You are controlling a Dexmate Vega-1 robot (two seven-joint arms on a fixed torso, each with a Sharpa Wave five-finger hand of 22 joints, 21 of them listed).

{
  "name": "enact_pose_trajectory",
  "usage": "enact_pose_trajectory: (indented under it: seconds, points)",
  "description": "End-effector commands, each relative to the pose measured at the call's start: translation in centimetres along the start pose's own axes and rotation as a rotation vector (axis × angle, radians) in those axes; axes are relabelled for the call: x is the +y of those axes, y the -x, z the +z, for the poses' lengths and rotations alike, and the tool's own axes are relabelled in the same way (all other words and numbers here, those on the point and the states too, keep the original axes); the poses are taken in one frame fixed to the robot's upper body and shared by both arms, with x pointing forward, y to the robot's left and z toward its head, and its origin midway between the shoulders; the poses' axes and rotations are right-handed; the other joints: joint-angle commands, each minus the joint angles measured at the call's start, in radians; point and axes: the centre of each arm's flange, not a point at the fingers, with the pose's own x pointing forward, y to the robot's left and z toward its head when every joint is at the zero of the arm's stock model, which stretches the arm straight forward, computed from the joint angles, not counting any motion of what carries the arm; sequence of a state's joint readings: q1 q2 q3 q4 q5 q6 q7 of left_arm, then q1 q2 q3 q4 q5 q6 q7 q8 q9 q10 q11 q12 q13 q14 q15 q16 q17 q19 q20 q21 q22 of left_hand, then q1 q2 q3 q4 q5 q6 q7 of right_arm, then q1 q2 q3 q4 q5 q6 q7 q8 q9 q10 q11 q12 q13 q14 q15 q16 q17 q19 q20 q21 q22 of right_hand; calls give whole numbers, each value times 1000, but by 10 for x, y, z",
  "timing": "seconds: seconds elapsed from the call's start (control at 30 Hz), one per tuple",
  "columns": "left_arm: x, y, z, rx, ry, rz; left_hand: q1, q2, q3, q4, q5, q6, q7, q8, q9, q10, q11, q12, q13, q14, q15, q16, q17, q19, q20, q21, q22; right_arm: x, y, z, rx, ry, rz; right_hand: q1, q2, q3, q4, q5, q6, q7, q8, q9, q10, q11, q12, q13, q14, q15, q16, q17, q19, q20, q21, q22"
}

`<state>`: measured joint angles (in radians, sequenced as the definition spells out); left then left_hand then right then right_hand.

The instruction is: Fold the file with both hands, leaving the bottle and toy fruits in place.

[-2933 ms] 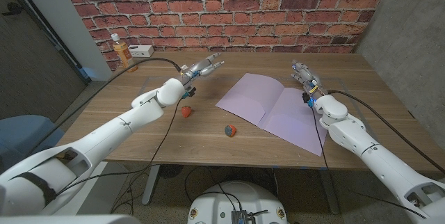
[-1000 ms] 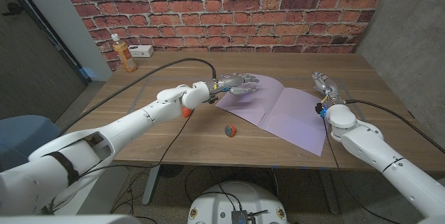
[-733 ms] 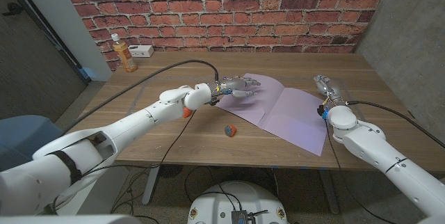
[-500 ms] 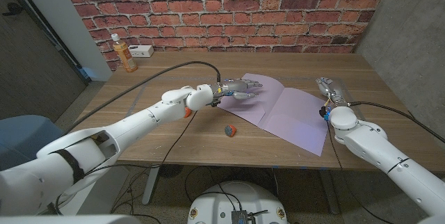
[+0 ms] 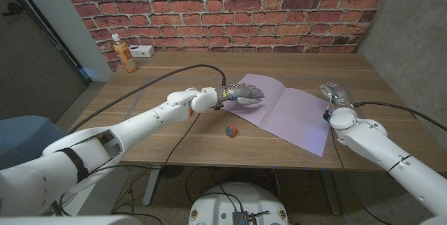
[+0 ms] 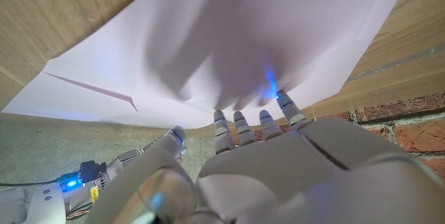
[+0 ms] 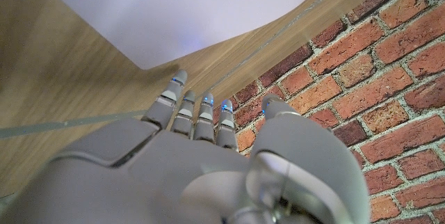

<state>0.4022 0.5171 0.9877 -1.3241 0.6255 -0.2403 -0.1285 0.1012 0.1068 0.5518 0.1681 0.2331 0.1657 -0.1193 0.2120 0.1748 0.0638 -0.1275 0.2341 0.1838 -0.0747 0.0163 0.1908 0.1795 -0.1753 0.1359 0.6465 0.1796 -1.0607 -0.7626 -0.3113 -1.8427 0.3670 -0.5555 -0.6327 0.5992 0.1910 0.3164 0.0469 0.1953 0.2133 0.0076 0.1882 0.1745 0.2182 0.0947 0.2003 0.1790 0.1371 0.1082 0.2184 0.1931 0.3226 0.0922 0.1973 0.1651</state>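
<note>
The lavender file (image 5: pixel 283 108) lies open on the wooden table, its crease running from far to near. My left hand (image 5: pixel 242 93) reaches over the file's left leaf with fingers apart and nothing held; the file (image 6: pixel 229 36) spreads beyond that left hand (image 6: pixel 278 161). My right hand (image 5: pixel 336 95) stands just off the file's far right corner, fingers straight and empty. Past the right hand (image 7: pixel 188 154) a file corner (image 7: pixel 188 8) shows. A toy fruit (image 5: pixel 230 131) sits near the file's left corner. The orange bottle (image 5: pixel 124 53) stands at the far left.
A white box (image 5: pixel 144 51) lies beside the bottle against the brick wall. A red toy fruit (image 5: pixel 190 112) peeks out behind my left forearm. The table's right edge (image 5: pixel 391 92) runs close to my right arm.
My left hand has travelled right, from off the file's left edge to over its left leaf. My right hand has drifted slightly right and nearer along the file's right side.
</note>
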Motion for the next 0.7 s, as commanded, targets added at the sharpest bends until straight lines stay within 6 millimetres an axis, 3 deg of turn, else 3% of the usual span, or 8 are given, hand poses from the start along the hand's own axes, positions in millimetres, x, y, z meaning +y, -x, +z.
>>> enact_pose_trajectory:
  seconds: [0.03, 0.23, 0.47, 0.5, 0.57, 0.63, 0.7]
  points:
    - [-7, -5, 4, 9, -42, -47, -12, 50, 8, 1, 7, 28, 6, 4, 1, 34, 9, 12, 1, 14, -1, 10, 1, 1, 4, -6, 1, 4, 5, -2, 43, 75, -10, 8, 0, 12, -2, -5, 16, 0, 7, 5, 17, -1, 4, 6, 14, -2, 5, 2, 14, 0, 10, 4]
    - [-12, -9, 4, 48, -64, -99, -18, 45, 6, 2, 7, 28, 25, -2, 1, 34, 10, 7, 1, 17, -2, 10, 1, 1, 2, -10, 1, 3, 9, -1, 55, 94, -58, 8, -2, 17, -3, -7, 26, 0, 9, 5, 21, -1, 3, 6, 11, -7, 2, 1, 7, -7, 5, 4]
    - [-18, -12, 1, 86, -63, -149, -33, 31, -5, 6, 8, 5, 20, -18, 1, 12, 4, -7, 1, 12, -3, 7, 3, -1, 2, -15, 2, 1, 13, 3, 56, 113, -95, 10, -5, 25, -9, -10, 35, -1, 8, 5, 34, -7, 5, 5, 30, -11, 6, 0, 10, -10, 4, 4]
    - [-18, -13, 0, 87, -62, -150, -34, 30, -6, 7, 9, 4, 20, -19, 1, 10, 4, -8, 1, 12, -2, 7, 3, -1, 2, -16, 2, 0, 13, 4, 50, 113, -95, 6, -5, 27, -6, -11, 40, -1, 8, 5, 40, -4, 5, 5, 57, -7, 15, 1, 26, -1, 9, 5]
    - [-17, -13, 0, 88, -61, -148, -37, 28, -9, 8, 9, 0, 21, -21, 1, 4, 5, -12, 1, 12, -2, 6, 3, -1, 2, -17, 3, 0, 14, 4, 39, 95, -85, -9, -9, 44, 0, -15, 45, 1, 3, 5, 54, -6, 2, 5, 154, -11, 38, 1, 118, 28, 36, 9]
    - [-17, -13, -1, 90, -67, -145, -42, 26, -12, 9, 10, -10, 12, -26, 1, -1, 8, -15, 1, 11, -1, 6, 3, 0, 3, -18, 3, 0, 14, 4, 24, 79, -76, -16, -12, 53, 2, -16, 48, 6, 1, 5, 66, -5, 1, 5, 199, -10, 47, 0, 171, 35, 51, 10]
    - [-16, -13, -2, 90, -66, -143, -45, 26, -13, 9, 11, -17, 12, -29, 1, -5, 8, -17, 1, 11, -1, 6, 3, 0, 3, -19, 3, 0, 13, 5, -1, 56, -54, -25, -13, 70, 4, -16, 57, 12, 1, 5, 89, 0, 2, 5, 274, -13, 61, 1, 262, 37, 76, 11]
